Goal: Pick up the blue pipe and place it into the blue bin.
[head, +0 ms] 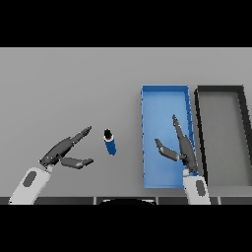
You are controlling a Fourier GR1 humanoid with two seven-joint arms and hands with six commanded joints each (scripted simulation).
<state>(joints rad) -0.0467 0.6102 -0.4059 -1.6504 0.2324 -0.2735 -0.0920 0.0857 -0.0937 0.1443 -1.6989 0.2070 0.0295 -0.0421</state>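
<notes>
While both robot hands, left and right, hung open, the blue pipe lay at center frame on the tabletop, left of the blue bin, seemingly light, rigid, slick, best pinched mid-length.

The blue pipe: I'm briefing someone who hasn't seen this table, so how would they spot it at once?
On the grey table, find the blue bin, left of the black bin. Left of the blue bin, between it and the open left hand, lies the blue pipe. It is the only small loose thing, a short blue cylinder with a dark end.
</notes>
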